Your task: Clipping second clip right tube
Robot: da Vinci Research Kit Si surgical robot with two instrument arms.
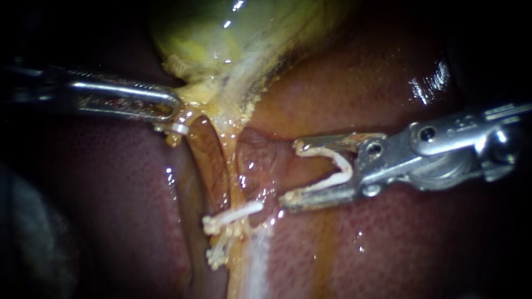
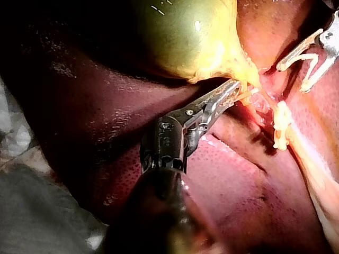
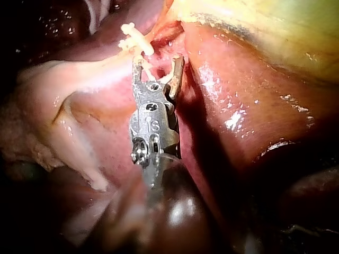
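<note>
Tube (image 1: 235, 177), yellow, wears a white clip (image 1: 235, 215) (right hand (image 1: 291, 174) grips open clip (image 1: 346, 169), left hand (image 1: 174, 113) pinches gallbladder (image 1: 221, 39)).

Left instrument (image 1: 173, 112): we are seeing slim silver jaws with a long slot, running back into a dark shaft.
Right instrument (image 1: 292, 173): we are seeing broader grey jaws, round pivot screws and a hinged steel wrist.
Shafts: we are noting dark, glossy tubes behind both wrists.
</note>
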